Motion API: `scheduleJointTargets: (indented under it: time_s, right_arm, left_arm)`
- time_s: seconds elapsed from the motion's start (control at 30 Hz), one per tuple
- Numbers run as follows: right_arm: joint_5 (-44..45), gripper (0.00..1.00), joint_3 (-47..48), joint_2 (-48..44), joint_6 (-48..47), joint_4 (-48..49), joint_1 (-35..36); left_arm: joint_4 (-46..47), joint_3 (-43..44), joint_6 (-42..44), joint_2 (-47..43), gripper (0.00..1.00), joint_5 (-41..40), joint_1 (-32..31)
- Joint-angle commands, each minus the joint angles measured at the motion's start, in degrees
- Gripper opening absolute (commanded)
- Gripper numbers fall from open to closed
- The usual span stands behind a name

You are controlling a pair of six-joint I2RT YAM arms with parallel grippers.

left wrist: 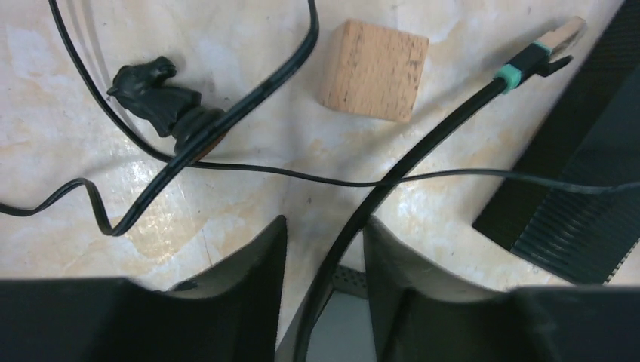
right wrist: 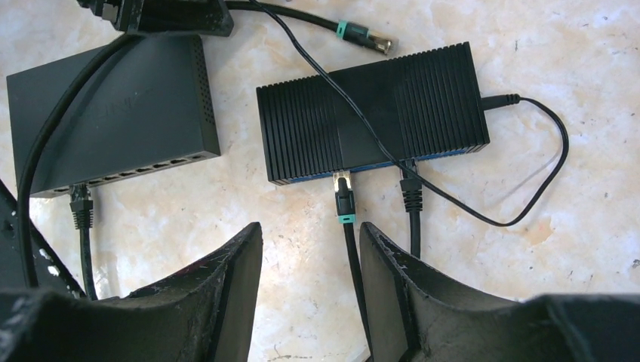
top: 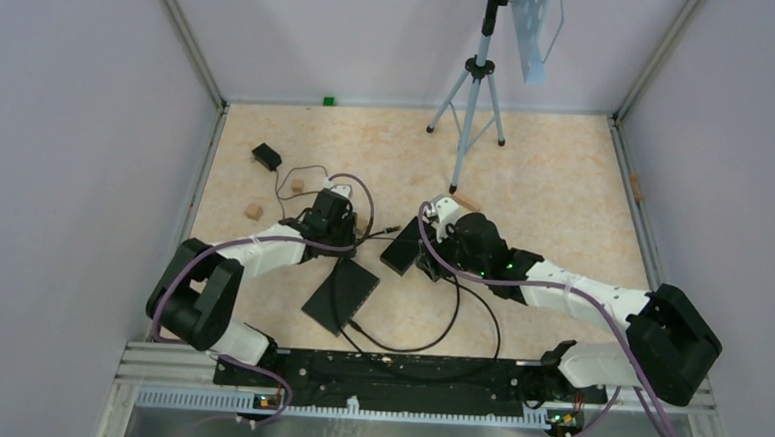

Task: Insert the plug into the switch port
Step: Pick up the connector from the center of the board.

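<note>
**Item:** free plug, green-booted, on the end of a thick patch cable. It lies loose near the middle of the worktop, just beside a corner of the ribbed switch, in no port.

**Left claw**: fingers parted and straddling the patch cable, well back from the free plug. A gap shows on one side, so it is not clamped.

**Right claw**: fingers parted either side of another cable. That cable's second plug sits at the ribbed switch's port row with its tip showing, seemingly not fully home.

**Also present:** smooth switch, wooden block, black chess knight, thin cord.

**Hazards, as judged:**
- A hold this far behind the free plug leaves its tip to droop or swing, so it may miss the port.
- The thin cord crosses the patch cable and the ribbed switch. Lifting the cable may snag it, drag the switch or topple the knight.
- The ribbed switch looks unanchored, so a push may slide it rather than seat a plug.
</note>
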Motion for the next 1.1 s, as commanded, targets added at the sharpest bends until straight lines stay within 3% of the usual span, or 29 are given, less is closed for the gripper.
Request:
scheduleJointTargets:
  time_s: [0.0, 0.1, 0.33, 0.5, 0.93, 1.07]
  right_arm:
    - [0.0, 0.49, -0.5, -1.5, 0.5, 1.2, -0.3]
    - [0.5, 0.48, -0.6, -1.9, 0.7, 1.2, -0.3]
    - [7.3, 0.49, -3.8, -9.5, 8.4, 8.0, -0.3]
    - [6.7, 0.49, -2.3, -11.5, 12.7, 7.5, -0.3]
    - [10.3, 0.49, -0.5, -15.7, 11.1, 1.3, -0.3]
    - [9.9, 0.49, -1.0, -15.7, 11.5, 1.5, -0.3]
  left_arm:
    - [0.5, 0.9, 1.0, 2.6, 0.37, -0.7, 0.3]
    - [0.6, 1.1, 1.3, 2.1, 0.20, 0.5, 0.3]
    - [-3.2, 2.8, 2.2, -3.7, 0.11, 4.7, 0.3]
    - [-8.0, 2.0, 0.8, -7.8, 0.11, 8.9, 0.3]
    - [-17.0, -6.8, -7.5, -16.5, 0.13, 22.6, -3.4]
    - [-18.4, -5.0, -10.0, -18.4, 0.13, 26.1, -4.9]
